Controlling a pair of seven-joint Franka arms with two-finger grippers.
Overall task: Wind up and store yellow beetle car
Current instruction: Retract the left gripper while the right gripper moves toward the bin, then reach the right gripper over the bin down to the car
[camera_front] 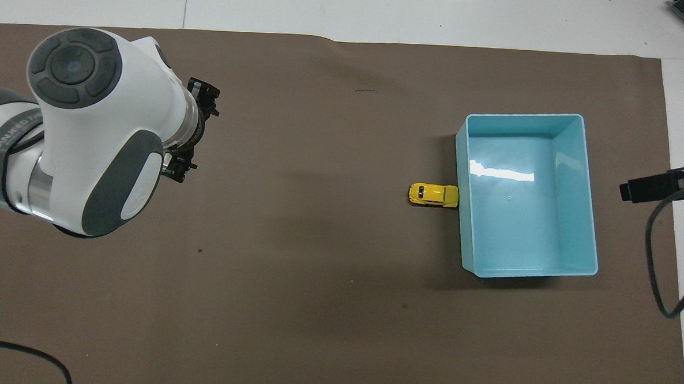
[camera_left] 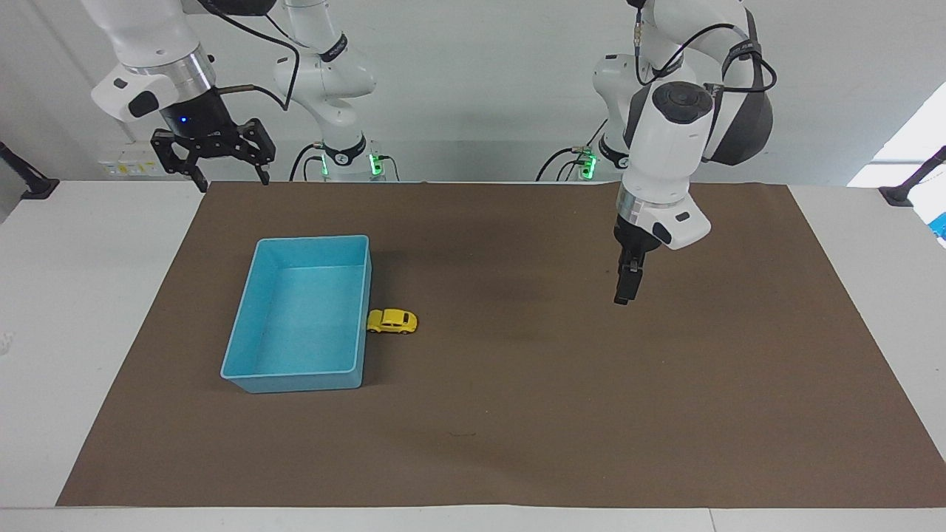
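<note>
The yellow beetle car [camera_left: 392,321] [camera_front: 433,195] stands on the brown mat with one end against the outer side wall of the blue bin [camera_left: 295,383] [camera_front: 529,273]. It is outside the bin, and nothing lies inside the bin. My left gripper [camera_left: 626,292] [camera_front: 193,132] hangs open and holds nothing above the bare mat toward the left arm's end, well away from the car. My right gripper [camera_left: 230,177] is open and raised over the mat's edge at the right arm's end, clear of the bin.
The brown mat [camera_left: 517,414] covers most of the white table [camera_left: 89,295]. The right arm's cable [camera_front: 659,269] hangs beside the bin at that end of the table. A small dark mark [camera_front: 366,91] is on the mat.
</note>
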